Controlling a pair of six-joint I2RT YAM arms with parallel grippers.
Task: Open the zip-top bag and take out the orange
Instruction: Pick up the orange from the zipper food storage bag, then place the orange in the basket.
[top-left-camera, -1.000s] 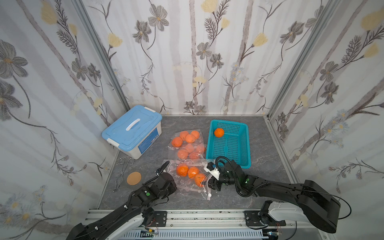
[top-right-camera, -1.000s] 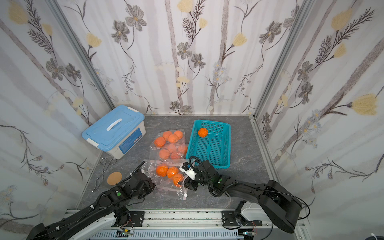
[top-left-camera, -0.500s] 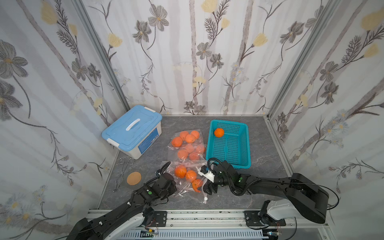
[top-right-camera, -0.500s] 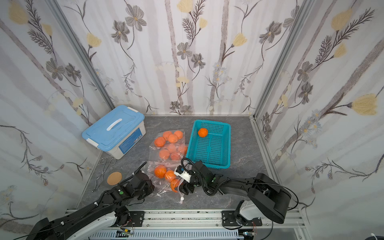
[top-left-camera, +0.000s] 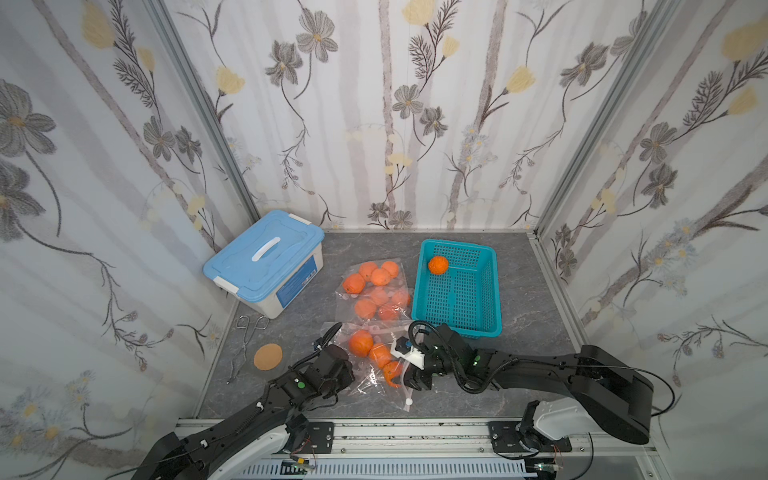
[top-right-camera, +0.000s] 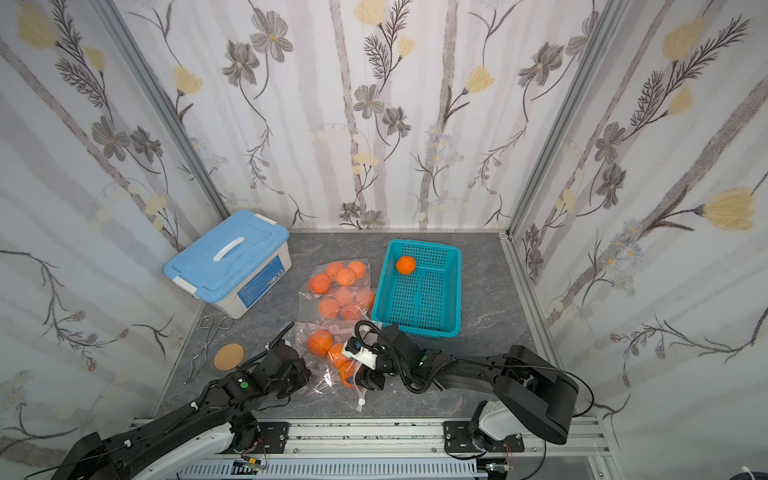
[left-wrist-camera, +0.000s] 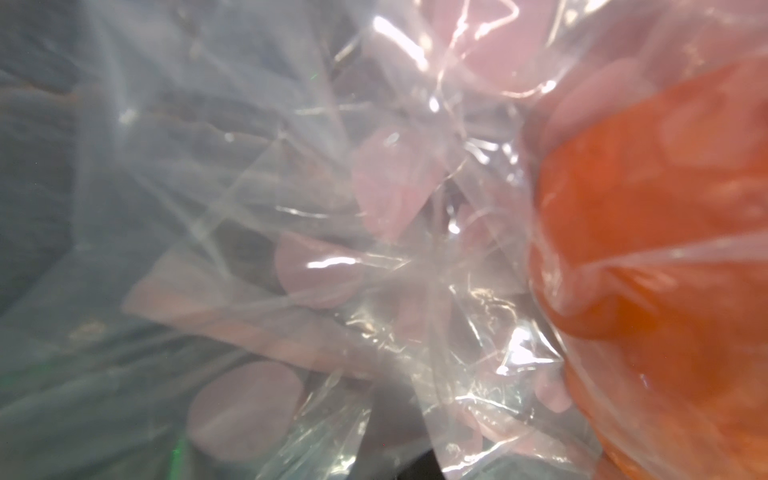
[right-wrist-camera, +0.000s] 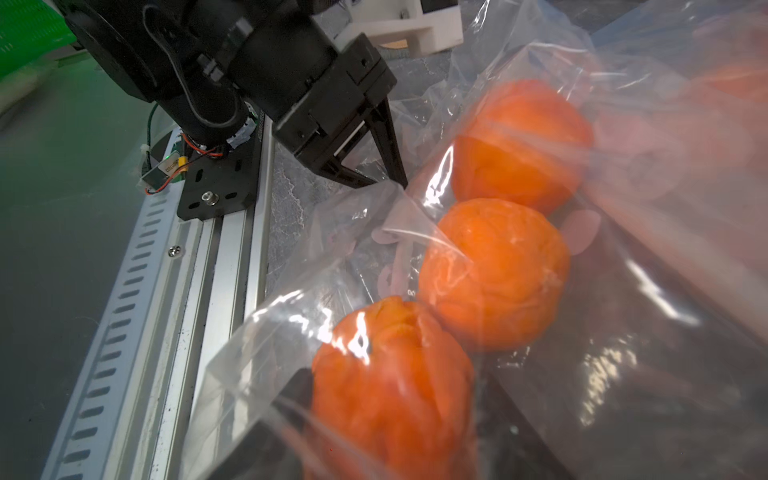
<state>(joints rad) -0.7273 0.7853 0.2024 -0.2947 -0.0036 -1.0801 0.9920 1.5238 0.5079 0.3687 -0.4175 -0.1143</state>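
at table (top-left-camera: 523, 291) front, crinkled clear bag (top-left-camera: 365, 383), three oranges (top-left-camera: 360, 343); left hand (right-wrist-camera: 384, 183) tight on it, right hand (top-left-camera: 408, 382) unclear

Right gripper (top-left-camera: 409, 376) shifted away from the basket (top-left-camera: 469, 299) toward the near side, now at the bag (top-left-camera: 370, 384) mouth, jaws either side of the nearest orange (top-left-camera: 391, 370), the three bagged oranges (top-left-camera: 379, 355) turned into a steeper slant

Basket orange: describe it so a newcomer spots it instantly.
Find the teal mesh basket on the grey table. One orange sits in its far corner, on the blue box's side. Unlike the others, it lies bare, not inside a clear zip-top bag.
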